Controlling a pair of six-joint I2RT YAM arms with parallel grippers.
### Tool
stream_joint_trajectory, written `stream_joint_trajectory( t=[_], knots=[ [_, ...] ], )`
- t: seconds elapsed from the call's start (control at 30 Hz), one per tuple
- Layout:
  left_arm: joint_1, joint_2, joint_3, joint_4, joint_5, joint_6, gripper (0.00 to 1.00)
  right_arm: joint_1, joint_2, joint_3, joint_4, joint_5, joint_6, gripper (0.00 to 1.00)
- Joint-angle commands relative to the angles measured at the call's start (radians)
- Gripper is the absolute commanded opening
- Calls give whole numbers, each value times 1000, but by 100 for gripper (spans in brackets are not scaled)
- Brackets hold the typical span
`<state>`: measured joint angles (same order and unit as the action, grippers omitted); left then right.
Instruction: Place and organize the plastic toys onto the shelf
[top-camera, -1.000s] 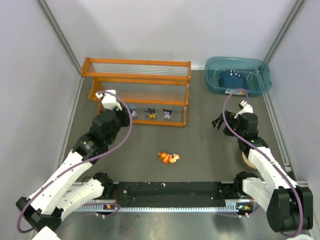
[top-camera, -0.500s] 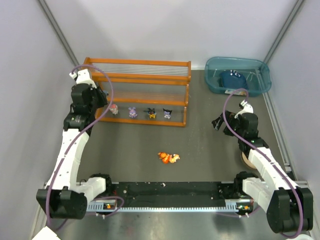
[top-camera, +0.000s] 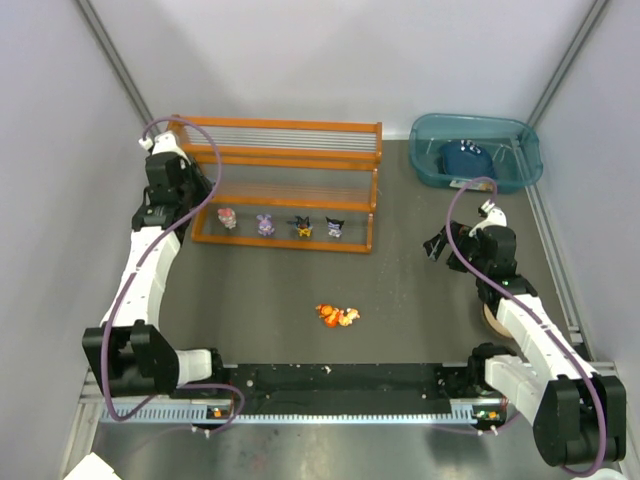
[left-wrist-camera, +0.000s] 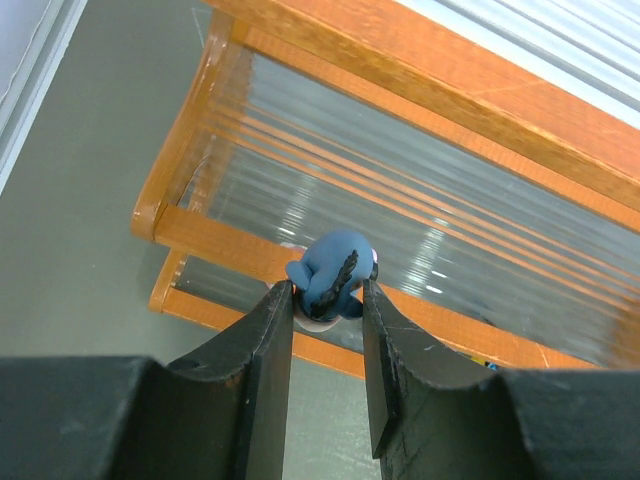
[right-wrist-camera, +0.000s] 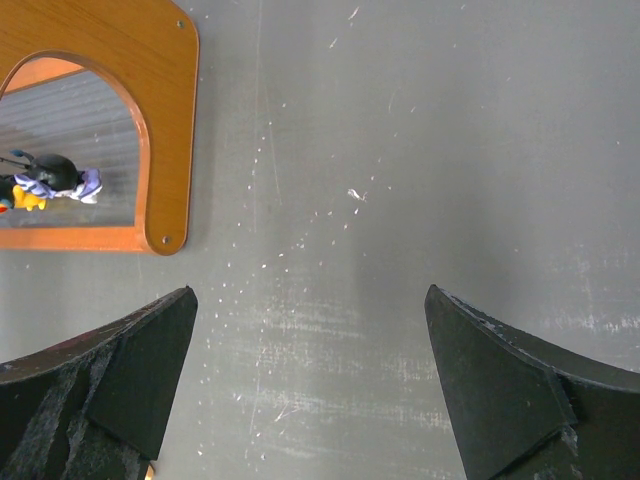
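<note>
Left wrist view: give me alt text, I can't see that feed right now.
A small blue plastic figurine is pinched in the left end effector, over the orange-framed shelf of thin silvery rods. Grey table shows at left.

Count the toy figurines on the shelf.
4, in a row on the lowest tier of the shelf: pink figurine, purple figurine, yellow-and-black figurine, black-and-purple figurine, left to right. The left arm could hide another.
</note>
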<state>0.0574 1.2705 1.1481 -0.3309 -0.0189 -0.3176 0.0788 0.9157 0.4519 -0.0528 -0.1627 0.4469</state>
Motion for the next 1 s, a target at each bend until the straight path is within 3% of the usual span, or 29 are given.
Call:
stream_joint_trajectory(
  t=[0.0, 0.17, 0.97],
  knots=[
    [4, 16, 61, 64, -73, -75, 0, 10, -18, 4, 27, -5, 3, 99],
    [4, 46, 78, 44, -148, -90, 0, 10, -17, 4, 25, -3, 4, 99],
    [4, 132, 45, 95, -128, -150, 0, 9, -11, 5, 24, 8, 6, 99]
  ],
)
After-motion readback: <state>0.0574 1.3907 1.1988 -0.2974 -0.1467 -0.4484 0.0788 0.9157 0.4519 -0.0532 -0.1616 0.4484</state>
